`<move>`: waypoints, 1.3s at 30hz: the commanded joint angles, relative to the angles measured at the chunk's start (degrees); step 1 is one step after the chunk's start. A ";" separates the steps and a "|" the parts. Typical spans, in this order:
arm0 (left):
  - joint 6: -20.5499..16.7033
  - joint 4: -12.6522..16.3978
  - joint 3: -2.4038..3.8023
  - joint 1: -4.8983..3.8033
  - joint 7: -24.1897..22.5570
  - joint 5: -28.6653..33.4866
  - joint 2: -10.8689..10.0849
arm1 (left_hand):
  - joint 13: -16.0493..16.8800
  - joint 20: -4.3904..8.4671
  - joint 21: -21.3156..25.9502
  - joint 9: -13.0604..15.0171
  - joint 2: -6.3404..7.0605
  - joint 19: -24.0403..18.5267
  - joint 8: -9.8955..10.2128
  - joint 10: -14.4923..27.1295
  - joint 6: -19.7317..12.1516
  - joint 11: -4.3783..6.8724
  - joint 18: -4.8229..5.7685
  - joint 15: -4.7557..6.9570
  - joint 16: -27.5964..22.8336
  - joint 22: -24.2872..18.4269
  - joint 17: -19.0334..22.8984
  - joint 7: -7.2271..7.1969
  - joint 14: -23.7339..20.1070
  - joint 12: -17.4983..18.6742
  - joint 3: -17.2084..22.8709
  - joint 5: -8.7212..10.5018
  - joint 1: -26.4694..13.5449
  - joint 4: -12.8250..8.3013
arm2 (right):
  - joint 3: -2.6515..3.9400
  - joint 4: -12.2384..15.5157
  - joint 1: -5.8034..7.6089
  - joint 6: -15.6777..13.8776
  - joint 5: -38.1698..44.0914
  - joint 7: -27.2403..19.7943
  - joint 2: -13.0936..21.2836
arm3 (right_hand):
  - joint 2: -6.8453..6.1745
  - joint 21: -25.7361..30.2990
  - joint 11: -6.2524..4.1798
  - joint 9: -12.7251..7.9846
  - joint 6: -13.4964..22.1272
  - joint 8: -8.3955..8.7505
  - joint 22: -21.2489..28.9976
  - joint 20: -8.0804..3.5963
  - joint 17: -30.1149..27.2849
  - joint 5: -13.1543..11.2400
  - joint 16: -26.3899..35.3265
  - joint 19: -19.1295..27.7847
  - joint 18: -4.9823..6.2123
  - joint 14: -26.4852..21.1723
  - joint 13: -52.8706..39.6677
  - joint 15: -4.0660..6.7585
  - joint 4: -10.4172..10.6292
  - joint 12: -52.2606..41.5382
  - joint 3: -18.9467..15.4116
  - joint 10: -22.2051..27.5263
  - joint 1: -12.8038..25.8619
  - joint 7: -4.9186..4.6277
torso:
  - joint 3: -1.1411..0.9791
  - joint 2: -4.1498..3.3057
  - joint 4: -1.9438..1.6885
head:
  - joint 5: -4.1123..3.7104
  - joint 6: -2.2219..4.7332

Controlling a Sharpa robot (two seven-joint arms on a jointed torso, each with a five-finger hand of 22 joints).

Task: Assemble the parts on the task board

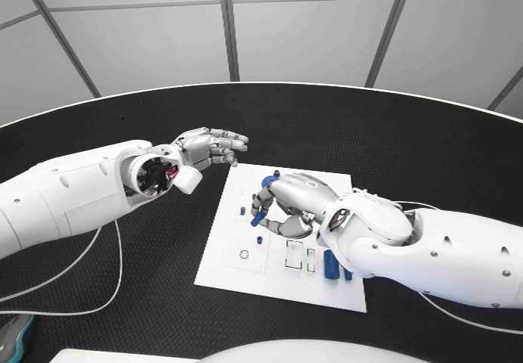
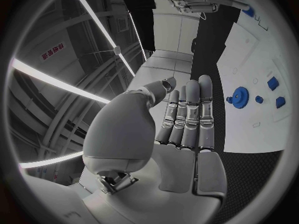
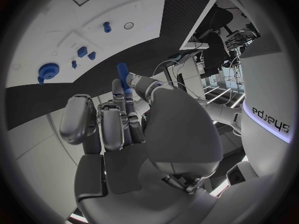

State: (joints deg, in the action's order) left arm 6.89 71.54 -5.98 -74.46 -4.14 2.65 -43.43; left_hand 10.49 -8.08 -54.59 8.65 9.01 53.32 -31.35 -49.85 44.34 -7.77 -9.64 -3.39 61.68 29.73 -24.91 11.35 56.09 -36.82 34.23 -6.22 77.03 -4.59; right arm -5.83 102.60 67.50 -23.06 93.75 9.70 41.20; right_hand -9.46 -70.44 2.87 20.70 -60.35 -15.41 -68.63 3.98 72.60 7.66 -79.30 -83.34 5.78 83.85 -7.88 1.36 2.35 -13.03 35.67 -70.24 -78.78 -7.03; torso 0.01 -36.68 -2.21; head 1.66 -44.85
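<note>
Parts (image 1: 330, 264) on the white task board (image 1: 246, 261) are judged light, stiff and slippery, one blue peg (image 3: 122, 74) being pinched by the right hand (image 1: 286, 200) while the left hand (image 1: 207, 146) hovers open-fingered.

The silver many-fingered right hand (image 1: 286, 203) covers the middle of the flat white task board (image 1: 246, 261), so whatever stands beneath its palm is hidden in the head view. The slim blue peg (image 3: 122, 75) it pinches shows most of its length (only one end is buried among the fingers). The right arm covers the middle of the board's right edge.
</note>
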 commanded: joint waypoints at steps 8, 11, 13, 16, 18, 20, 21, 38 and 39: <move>0.45 -0.77 0.00 0.00 0.07 -0.01 1.35 | -0.06 -0.23 0.19 -0.06 -0.31 -0.31 0.02 0.43 -0.42 -0.13 -1.01 -0.02 -0.32 -0.07 0.09 0.82 -0.22 -0.27 -0.25 -0.17 0.12 0.04 | -0.63 -5.68 -3.16 1.86 -0.06 -2.11 -7.10 | 0.50 0.33 0.10 0.22 -0.01 -0.15 0.23 -0.11 -0.12 0.57 -0.04 -0.21 -0.92 2.59 -0.09 0.36 -0.38 0.39 0.13 -0.18 0.20 -0.22 | 0.09 0.06 0.11 | 2.85 -1.02; 0.54 -0.89 0.00 0.00 0.09 -0.01 1.63 | -0.06 -0.23 0.21 -0.06 -0.34 -0.31 0.00 0.44 -0.43 -0.13 -1.01 -0.02 -0.32 -0.09 0.12 0.82 -0.26 -0.31 -0.26 -0.17 0.16 0.05 | -0.84 -7.06 -4.00 2.92 -0.06 -2.22 -8.11 | 0.53 0.36 0.12 0.23 0.02 -0.15 0.25 -0.11 -0.16 0.63 -0.01 -0.20 -0.92 2.58 -0.10 0.35 -0.41 0.43 0.15 -0.17 0.21 -0.24 | 0.01 0.01 0.07 | 3.42 -1.34; 0.59 -0.93 0.00 0.00 0.12 -0.01 1.75 | -0.06 -0.23 0.21 -0.06 -0.34 -0.31 0.00 0.44 -0.43 -0.13 -1.01 -0.02 -0.32 -0.09 0.12 0.82 -0.26 -0.31 -0.26 -0.17 0.16 0.05 | -0.95 -7.85 -4.38 3.59 -0.06 -2.18 -8.60 | 0.55 0.42 0.13 0.24 0.05 -0.14 0.32 -0.11 -0.20 0.65 0.01 -0.18 -0.90 2.56 -0.10 0.35 -0.42 0.45 0.16 -0.17 0.21 -0.25 | -0.04 -0.01 0.03 | 3.62 -1.42; 0.65 -0.97 0.01 0.00 0.14 -0.01 1.84 | -0.06 -0.23 0.21 -0.06 -0.34 -0.31 0.00 0.44 -0.43 -0.13 -1.01 -0.02 -0.32 -0.09 0.12 0.82 -0.26 -0.31 -0.26 -0.17 0.16 0.05 | -1.03 -8.65 -4.67 4.19 -0.06 -2.02 -9.05 | 0.59 0.48 0.15 0.25 0.11 -0.13 0.38 -0.11 -0.24 0.69 0.04 -0.15 -0.89 2.55 -0.11 0.33 -0.44 0.50 0.18 -0.15 0.23 -0.28 | -0.11 -0.04 0.05 | 3.94 -1.60; 0.69 -0.99 0.01 0.00 0.14 -0.01 1.89 | -0.06 -0.23 0.21 -0.06 -0.34 -0.31 0.00 0.44 -0.43 -0.13 -1.01 -0.02 -0.32 -0.09 0.12 0.82 -0.26 -0.31 -0.26 -0.17 0.16 0.05 | -1.06 -9.12 -4.79 4.52 -0.06 -1.90 -9.31 | 0.59 0.48 0.15 0.25 0.11 -0.13 0.38 -0.11 -0.24 0.69 0.04 -0.15 -0.89 2.55 -0.11 0.33 -0.44 0.50 0.18 -0.15 0.23 -0.28 | -0.10 -0.04 0.05 | 4.07 -1.69; 0.72 -1.02 0.01 0.00 0.15 -0.01 1.92 | -0.06 -0.23 0.21 -0.06 -0.34 -0.31 0.00 0.44 -0.43 -0.13 -1.01 -0.02 -0.32 -0.09 0.12 0.82 -0.26 -0.31 -0.26 -0.17 0.16 0.05 | -1.08 -9.53 -4.87 4.86 -0.06 -1.78 -9.53 | 0.59 0.48 0.15 0.25 0.11 -0.13 0.38 -0.11 -0.24 0.69 0.04 -0.15 -0.89 2.55 -0.11 0.33 -0.44 0.50 0.18 -0.15 0.23 -0.28 | -0.10 -0.04 0.02 | 4.13 -1.83; 0.74 -1.04 0.01 0.00 0.15 -0.01 1.94 | -0.06 -0.23 0.21 -0.06 -0.34 -0.31 0.00 0.44 -0.43 -0.13 -1.01 -0.02 -0.32 -0.09 0.12 0.82 -0.26 -0.31 -0.26 -0.17 0.16 0.05 | -1.09 -9.72 -4.90 5.08 -0.06 -1.73 -9.62 | 0.59 0.48 0.15 0.25 0.11 -0.13 0.38 -0.11 -0.24 0.69 0.04 -0.15 -0.89 2.55 -0.11 0.33 -0.44 0.50 0.18 -0.15 0.23 -0.28 | -0.10 -0.08 0.02 | 4.17 -1.89; 0.72 -1.01 0.01 -0.01 0.26 -0.01 1.78 | -0.07 -0.24 0.25 -0.05 -0.37 -0.33 -0.03 0.48 -0.46 -0.14 -1.00 -0.04 -0.33 -0.12 0.16 0.83 -0.31 -0.35 -0.30 -0.17 0.16 0.08 | -1.20 -10.70 -5.00 7.66 0.16 -0.69 -9.82 | 0.67 0.32 0.19 0.27 0.20 -0.11 0.19 -0.10 -0.01 0.75 -0.10 -0.21 -0.93 2.59 -0.13 0.30 -0.45 0.58 0.20 -0.14 0.30 -0.33 | -0.15 -0.07 0.04 | 4.30 -2.31; 0.71 -1.01 0.01 -0.01 0.27 -0.01 1.75 | -0.07 -0.24 0.25 -0.05 -0.37 -0.33 -0.03 0.48 -0.46 -0.14 -1.00 -0.04 -0.33 -0.12 0.16 0.83 -0.31 -0.35 -0.30 -0.17 0.16 0.08 | -1.20 -10.71 -5.00 7.55 0.39 -0.53 -9.79 | 0.71 0.26 0.19 0.29 0.22 -0.11 0.13 -0.09 -0.01 0.78 -0.10 -0.22 -0.95 2.59 -0.14 0.30 -0.46 0.60 0.21 -0.15 0.31 -0.33 | -0.15 -0.07 0.04 | 4.30 -2.31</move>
State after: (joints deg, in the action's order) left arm 7.61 70.53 -5.97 -74.47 -3.88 2.64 -41.66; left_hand 10.50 -8.08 -54.59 8.65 9.02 53.32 -31.34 -49.64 44.34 -7.97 -9.64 -3.40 61.68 29.70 -24.85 11.35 56.09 -36.82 34.23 -6.22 77.03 -4.59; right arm -7.03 91.90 62.50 -15.43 93.97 9.06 31.39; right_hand -9.42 -70.21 2.89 20.82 -60.24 -15.42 -68.42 3.99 72.53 8.19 -79.30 -83.34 5.78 83.85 -7.96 1.36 2.13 -12.81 35.74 -70.22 -78.33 -7.06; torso -0.13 -36.82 -2.14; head 6.00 -47.14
